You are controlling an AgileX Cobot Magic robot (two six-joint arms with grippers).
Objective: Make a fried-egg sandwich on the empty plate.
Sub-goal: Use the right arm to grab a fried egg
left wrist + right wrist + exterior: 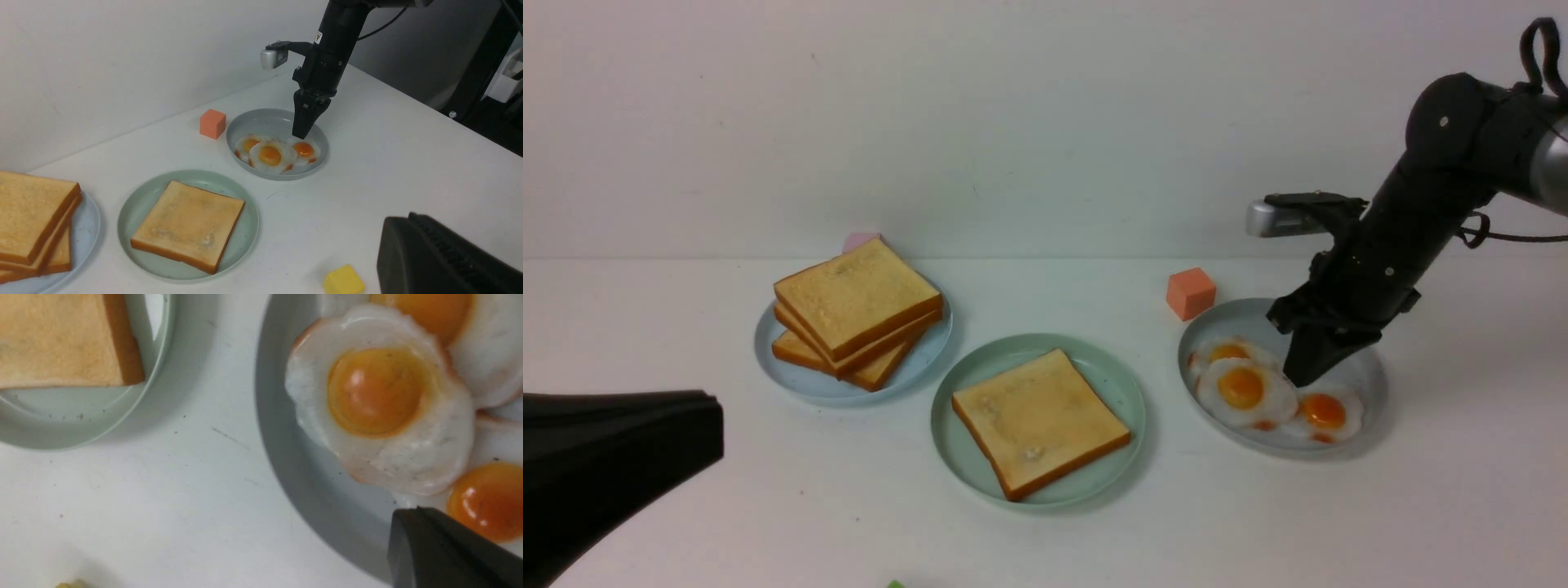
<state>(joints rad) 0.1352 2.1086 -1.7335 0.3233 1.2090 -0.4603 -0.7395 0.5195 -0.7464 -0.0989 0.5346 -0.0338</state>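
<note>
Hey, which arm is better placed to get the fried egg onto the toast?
Right. The right pincer is down beside the fried egg on the grey plate; the left pincer sits far off, beyond the mint-green plate.

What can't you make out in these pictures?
Whether the right gripper grips the fried egg: front view, its own tip covers the contact; right wrist view's edge cuts it off.
Pink thing: front view, mostly behind the toast stack.
Green thing: front view, cut by the bottom edge.
Left gripper: front view, cut by the edge.
</note>
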